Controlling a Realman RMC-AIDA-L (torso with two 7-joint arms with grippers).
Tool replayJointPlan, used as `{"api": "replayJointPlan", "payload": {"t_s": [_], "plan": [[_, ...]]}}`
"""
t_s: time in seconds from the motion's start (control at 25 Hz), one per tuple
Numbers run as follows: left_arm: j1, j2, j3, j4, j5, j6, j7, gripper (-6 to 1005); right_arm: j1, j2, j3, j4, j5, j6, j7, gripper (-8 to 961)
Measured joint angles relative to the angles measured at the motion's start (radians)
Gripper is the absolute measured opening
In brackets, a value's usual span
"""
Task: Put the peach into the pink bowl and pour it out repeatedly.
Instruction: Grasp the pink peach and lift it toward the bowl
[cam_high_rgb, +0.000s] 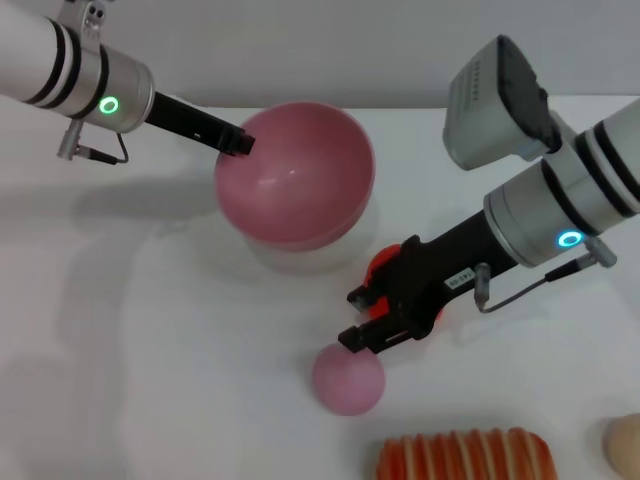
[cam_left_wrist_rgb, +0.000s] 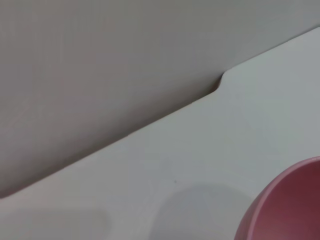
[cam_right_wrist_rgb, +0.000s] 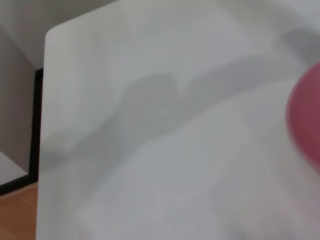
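Presently we list the following on the white table (cam_high_rgb: 150, 380).

Peach (cam_high_rgb: 347, 379): small, round, smooth pale pink-mauve; we see no stem from the head view. It rests on the table, outside and in front of the bowl, below the right gripper's fingertips.

Pink bowl (cam_high_rgb: 295, 175): round, deep, matte pink, held tilted with its opening facing the camera and its inside bare. Its rim also shows at the edge of the left wrist view (cam_left_wrist_rgb: 290, 210) and as a pink blur in the right wrist view (cam_right_wrist_rgb: 306, 117).

Left gripper (cam_high_rgb: 240, 142): black, at the bowl's left rim, clamped on that rim as far as we can see.

Right gripper (cam_high_rgb: 356, 318): black, jaws moderately parted with nothing between them, directly above and well clear of the peach.

Orange-red fruit (cam_high_rgb: 381, 266): bright, mostly hidden behind the right gripper.

Ridged orange item (cam_high_rgb: 465, 455): at the near edge, right of the peach.

Pale beige rounded thing (cam_high_rgb: 625, 445): at the near right corner.
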Motion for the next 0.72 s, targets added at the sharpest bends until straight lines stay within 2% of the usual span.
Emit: {"api": "replayJointPlan", "payload": {"t_s": [0.24,0.72], "plan": [[-0.003,-0.004,0.0,0.014,0.002,-0.009,0.002,37,0.03,0.004,-0.022,0.111,0.021,0.048,0.001,534],[-0.005,-0.009,0.002,0.024,0.002,-0.013,0.011,37,0.048,0.005,-0.092,0.231,0.04,0.129,0.014,531]]}}
